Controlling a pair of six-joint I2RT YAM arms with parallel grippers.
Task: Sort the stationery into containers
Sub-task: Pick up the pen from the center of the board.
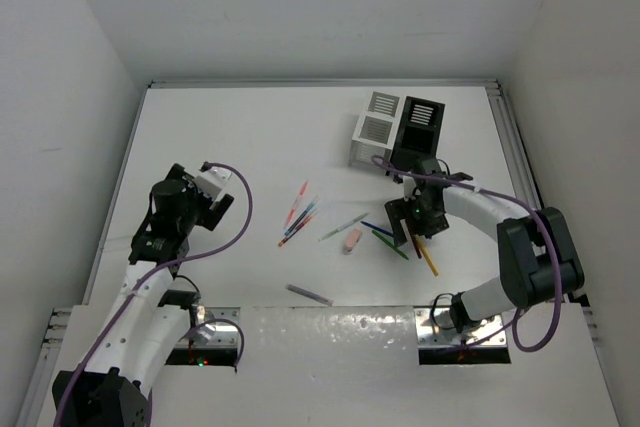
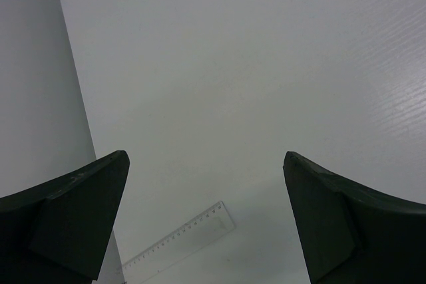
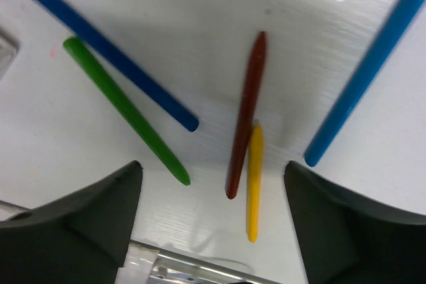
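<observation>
With right pincer spread, best to pinch the dark red pen lying just ahead inside its span at mid-shaft (light, stiff, slick, likely to roll), clear of the yellow pen just beside it.

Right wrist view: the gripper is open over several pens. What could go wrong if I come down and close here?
1. The red pen and yellow pen lie side by side under the open right gripper; closing may catch both, or squeeze one out sideways.
2. The tip of the green pen sits near one finger and the end of the light blue pen near the other; coming down could pin or flick them.
</observation>
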